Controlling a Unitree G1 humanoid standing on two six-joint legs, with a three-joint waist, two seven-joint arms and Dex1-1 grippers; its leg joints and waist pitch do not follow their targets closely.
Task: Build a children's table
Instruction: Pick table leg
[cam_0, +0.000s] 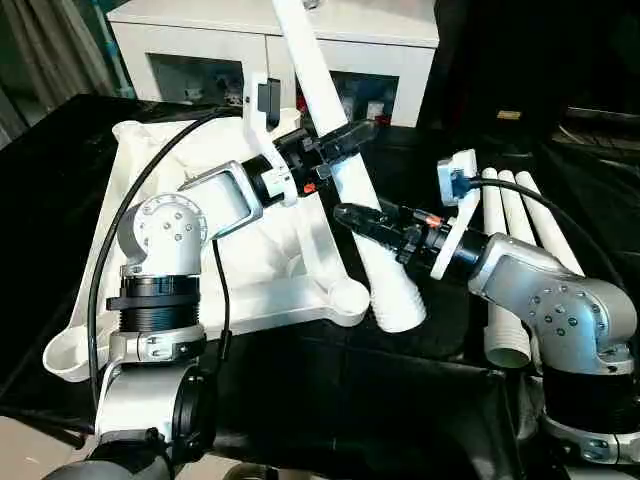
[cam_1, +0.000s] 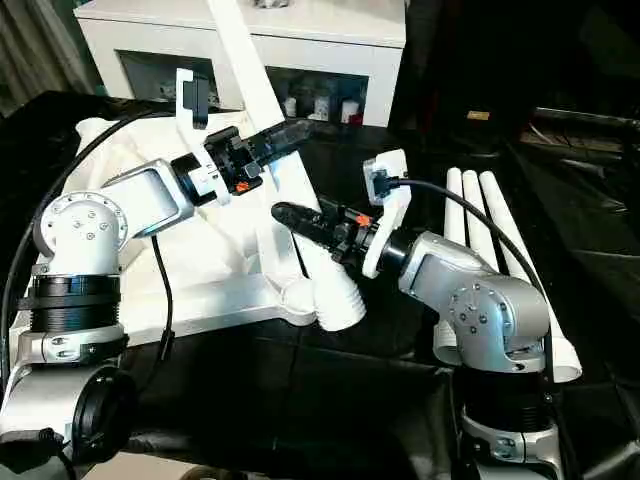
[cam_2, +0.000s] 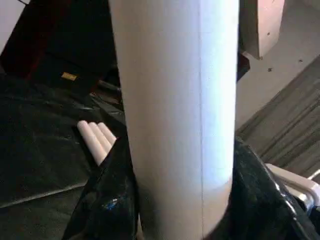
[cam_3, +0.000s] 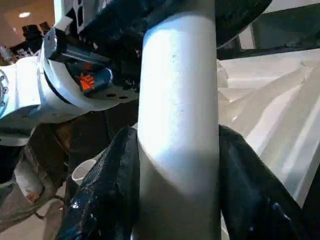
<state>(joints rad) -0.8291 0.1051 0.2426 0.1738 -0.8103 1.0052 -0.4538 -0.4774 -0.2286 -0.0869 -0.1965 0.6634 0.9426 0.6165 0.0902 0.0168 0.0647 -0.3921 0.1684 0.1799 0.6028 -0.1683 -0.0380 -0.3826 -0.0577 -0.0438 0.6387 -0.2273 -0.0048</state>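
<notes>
Fitting the first leg (cam_0: 345, 190) to the upturned top (cam_0: 250, 300), judging by how things lie. Holding that leg steeply slanted with both arms, thin end pointing far and up toward the cabinet (cam_0: 400, 60), ribbed end (cam_0: 400, 300) hanging low at the near side. Gripping it high with the left jaws, part-open and clasping the tube on both sides. Gripping it lower with the right jaws, likewise part-open and pressing tight against the tube.

Keeping the ribbed end just beside the near right socket (cam_0: 348, 295), a little to its right and not yet inside. Leaving the top lying ribs-up on the left half of the black table (cam_0: 330, 400), all visible sockets looking empty.

Needing next, most likely: shifting the ribbed end left over the socket mouth, standing the leg more upright so the two axes line up, then pressing or twisting down.

Watching the socket rim, since a tilted end may be catching on it or pushing the light top away. Minding the three spare legs (cam_0: 510, 220) lying side by side near the right elbow. Having open black cloth near and between top and spares for swinging the end.
</notes>
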